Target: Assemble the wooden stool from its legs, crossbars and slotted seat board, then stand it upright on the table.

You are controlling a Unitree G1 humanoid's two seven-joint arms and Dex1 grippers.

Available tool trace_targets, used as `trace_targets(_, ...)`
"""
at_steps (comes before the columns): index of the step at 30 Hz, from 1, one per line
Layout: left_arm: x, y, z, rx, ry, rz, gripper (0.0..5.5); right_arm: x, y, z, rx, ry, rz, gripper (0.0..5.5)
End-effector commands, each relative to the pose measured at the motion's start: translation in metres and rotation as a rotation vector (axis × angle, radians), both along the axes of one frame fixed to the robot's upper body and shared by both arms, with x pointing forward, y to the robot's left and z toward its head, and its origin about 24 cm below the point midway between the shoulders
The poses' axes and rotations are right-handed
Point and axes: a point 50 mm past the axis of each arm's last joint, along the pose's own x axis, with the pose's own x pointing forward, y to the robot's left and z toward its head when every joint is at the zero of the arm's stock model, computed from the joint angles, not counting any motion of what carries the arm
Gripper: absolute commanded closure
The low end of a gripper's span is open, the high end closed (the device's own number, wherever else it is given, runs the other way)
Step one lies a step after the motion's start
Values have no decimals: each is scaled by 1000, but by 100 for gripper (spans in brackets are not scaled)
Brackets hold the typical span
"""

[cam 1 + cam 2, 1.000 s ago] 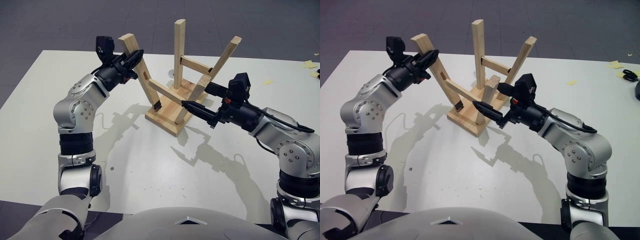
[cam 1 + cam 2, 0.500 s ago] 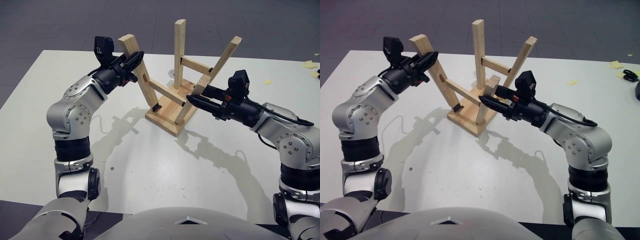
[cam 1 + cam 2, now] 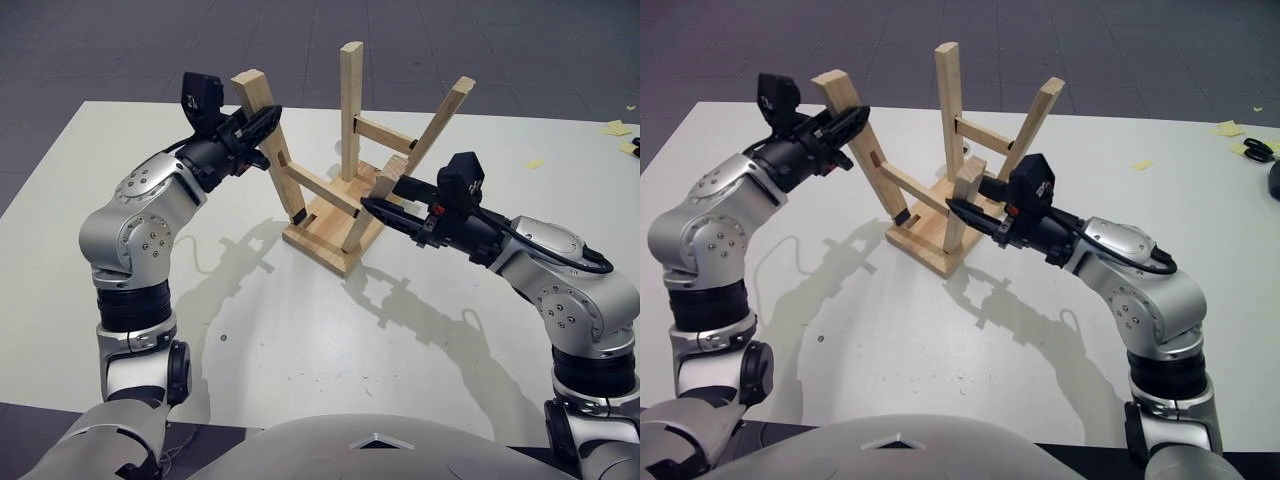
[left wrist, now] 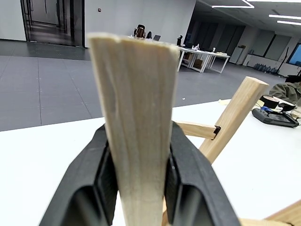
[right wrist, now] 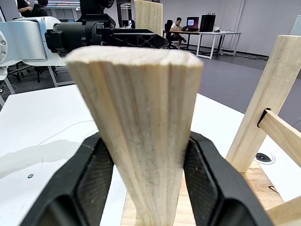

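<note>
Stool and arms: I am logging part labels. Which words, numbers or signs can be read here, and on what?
No text here can be read.
Stool: bare wood, no print visible.
Black camera box on the left arm: a small pale mark, too small to read.

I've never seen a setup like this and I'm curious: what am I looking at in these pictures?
This is a humanoid robot with two silver arms, each ending in a black two-finger gripper. Two pictures come from cameras in its head, looking down over a white table; two come from cameras on its wrists. On the table is a pale wooden stool, upside down, seat board lowest. The left gripper is clamped on the leftmost leg, the right gripper on the nearest leg.
</note>
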Motion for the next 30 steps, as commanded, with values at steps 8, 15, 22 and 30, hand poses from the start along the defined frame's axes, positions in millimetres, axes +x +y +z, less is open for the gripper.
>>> trace_targets(8,-1,-7,-5,-107,47,8,445,-3,4,-13,-2,56,0,338)
trace_targets(15,-2,-9,-13,-98,66,13,445,-4,5,-15,-5,65,6,338)
trace_targets(22,1,-9,-20,-141,41,58,445,-4,5,-16,-7,69,6,338)
trace_targets(30,-3,-17,-25,-59,36,-26,445,-3,6,-16,-4,68,7,338)
